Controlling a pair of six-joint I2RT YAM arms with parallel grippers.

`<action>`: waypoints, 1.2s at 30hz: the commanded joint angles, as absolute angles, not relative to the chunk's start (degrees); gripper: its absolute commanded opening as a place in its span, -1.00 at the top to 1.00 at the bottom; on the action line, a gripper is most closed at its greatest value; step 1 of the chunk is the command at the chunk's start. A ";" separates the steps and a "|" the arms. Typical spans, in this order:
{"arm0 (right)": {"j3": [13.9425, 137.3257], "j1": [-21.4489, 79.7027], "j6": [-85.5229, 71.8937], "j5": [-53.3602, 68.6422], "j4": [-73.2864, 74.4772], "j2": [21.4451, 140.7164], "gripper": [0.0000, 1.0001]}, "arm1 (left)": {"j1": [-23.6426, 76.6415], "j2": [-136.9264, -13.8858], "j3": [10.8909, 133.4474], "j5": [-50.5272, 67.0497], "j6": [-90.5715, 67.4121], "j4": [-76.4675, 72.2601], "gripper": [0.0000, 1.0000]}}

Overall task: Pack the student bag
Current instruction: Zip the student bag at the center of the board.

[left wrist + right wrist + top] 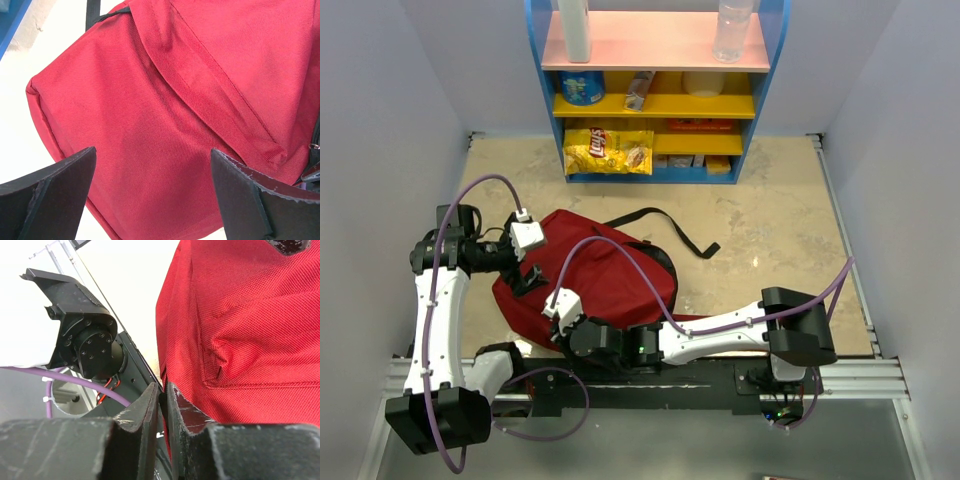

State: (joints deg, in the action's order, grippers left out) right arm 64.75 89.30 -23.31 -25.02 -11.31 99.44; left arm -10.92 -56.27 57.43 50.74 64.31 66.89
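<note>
The large dark-red fabric backpack lies on the beige marbled bench, left of centre in the top view. The left hand, at the bag's left side, has its jaws spread wide. The right hand, at the bag's lower-left edge, shows a thin slit between its fingers. It pinches fabric.

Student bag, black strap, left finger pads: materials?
Student bag: matte woven synthetic, likely nylon or polyester; weave texture and stitched seams show. Black strap: flat webbing, apparently. Left finger pads: matte black, rubber- or foam-like; edges look scuffed and chipped.
</note>
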 commanded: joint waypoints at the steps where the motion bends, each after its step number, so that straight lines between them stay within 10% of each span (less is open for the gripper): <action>1: 65.92 89.30 -23.73 -26.81 -11.78 99.67 0.67 | -11.60 -55.63 59.59 52.21 66.01 66.71 -1.00; 7: 66.00 89.12 -24.17 -26.45 -11.16 99.93 0.50 | -11.69 -55.72 59.68 52.38 66.00 66.97 -1.00; 15: 64.69 88.68 -25.48 -28.12 -10.37 99.14 1.00 | -11.60 -55.37 59.68 52.29 66.18 67.06 -1.00; 30: 53.88 88.59 -29.00 -37.70 -8.09 85.27 1.00 | -11.16 -54.06 61.27 53.26 75.49 75.50 -0.97; 36: 52.21 88.59 -29.80 -39.29 -7.56 82.00 1.00 | 2.96 -51.06 58.63 51.85 73.66 75.41 -1.00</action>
